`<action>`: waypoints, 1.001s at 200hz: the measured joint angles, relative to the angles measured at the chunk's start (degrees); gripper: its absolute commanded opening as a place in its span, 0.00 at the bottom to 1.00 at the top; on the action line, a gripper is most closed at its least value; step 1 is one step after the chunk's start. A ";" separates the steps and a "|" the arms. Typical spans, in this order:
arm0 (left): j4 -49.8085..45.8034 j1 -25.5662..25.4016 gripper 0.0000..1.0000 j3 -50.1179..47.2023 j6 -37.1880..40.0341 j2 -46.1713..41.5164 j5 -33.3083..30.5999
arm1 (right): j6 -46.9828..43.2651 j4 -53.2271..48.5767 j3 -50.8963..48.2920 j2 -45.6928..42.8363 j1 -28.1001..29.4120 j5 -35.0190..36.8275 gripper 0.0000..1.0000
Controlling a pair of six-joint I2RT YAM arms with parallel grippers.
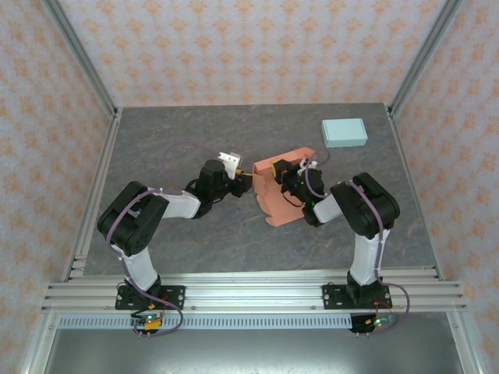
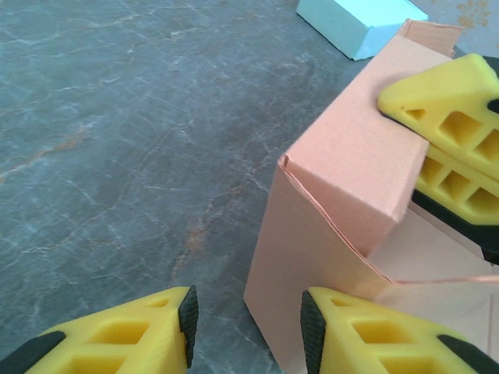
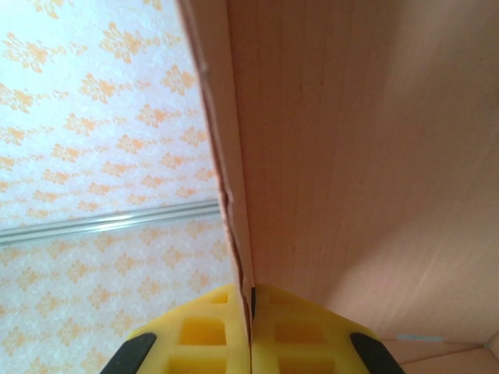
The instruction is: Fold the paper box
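As the right gripper (image 3: 251, 300) pinched a raised wall of the paper box (image 1: 269, 204) between its pressed-together fingers, the left gripper (image 2: 245, 327) hung with jaws spread, 1 finger just beside the box's near wall and nothing clamped. The box sat half-formed mid-table, between the 2 arms and well apart from a teal carton (image 1: 344, 132) at the far right. It looked like light, thin card: stiff across panels, weak at creases, and apt to slide on the smooth table (image 1: 171, 234) or tear at corners. The best hold seemed a wall's top edge near a crease.
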 measured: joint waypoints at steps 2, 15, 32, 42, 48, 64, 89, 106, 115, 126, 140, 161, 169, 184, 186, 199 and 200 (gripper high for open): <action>0.02 -0.15 0.43 0.00 0.13 0.00 0.07 | -0.09 0.11 -0.11 0.00 0.00 0.20 0.05; 0.63 -0.57 0.44 0.00 0.33 0.07 0.33 | -0.31 0.70 -0.50 -0.07 0.00 2.08 0.05; 2.43 -0.90 0.45 0.00 0.26 0.52 1.68 | -0.09 1.18 -0.52 -0.07 0.00 3.69 0.05; 3.54 -0.92 0.45 0.00 0.20 1.03 2.34 | -0.09 1.31 -0.52 -0.07 0.00 4.33 0.05; 4.00 -0.98 0.46 0.02 0.28 1.44 2.69 | -0.07 1.40 -0.52 -0.07 0.00 4.76 0.05; 4.22 -1.18 0.46 0.50 0.55 2.99 2.86 | 0.20 1.62 -0.59 -0.07 0.00 5.79 0.05; 4.04 -1.53 0.45 1.66 0.76 5.18 2.82 | 1.20 1.64 -0.59 -0.07 0.00 6.23 0.06; 3.41 -1.86 0.45 3.61 1.20 6.56 1.66 | 1.44 1.64 -0.59 -0.07 0.24 6.27 0.05; 2.95 -2.03 0.45 4.70 1.25 7.02 1.31 | 1.64 1.66 -0.59 -0.07 0.35 6.32 0.05; 2.67 -2.25 0.44 5.73 1.36 7.34 1.31 | 2.12 1.75 -0.57 -0.07 0.46 6.45 0.05; 2.69 -2.51 0.44 6.56 1.46 7.69 1.31 | 2.49 1.97 -0.57 -0.07 0.59 6.45 0.05; 2.43 -2.93 0.42 6.97 1.64 8.26 0.83 | 2.73 2.03 -0.57 0.04 1.14 6.45 0.06; 2.21 -3.08 0.41 7.17 1.68 8.46 0.28 | 2.95 2.05 -0.57 0.15 1.31 6.45 0.06; 1.44 -3.45 0.39 7.52 2.08 8.61 -1.11 | 3.15 2.03 -0.57 0.15 1.73 6.67 0.06; 1.42 -3.54 0.39 7.54 2.03 8.61 -1.36 | 3.15 2.03 -0.57 0.15 1.79 6.78 0.06; 0.85 -4.11 0.34 7.85 2.14 8.70 -3.37 | 3.15 1.99 -0.57 0.15 2.23 7.72 0.07; 0.83 -4.22 0.34 7.87 2.10 8.70 -3.69 | 3.15 1.99 -0.57 0.15 2.27 7.89 0.07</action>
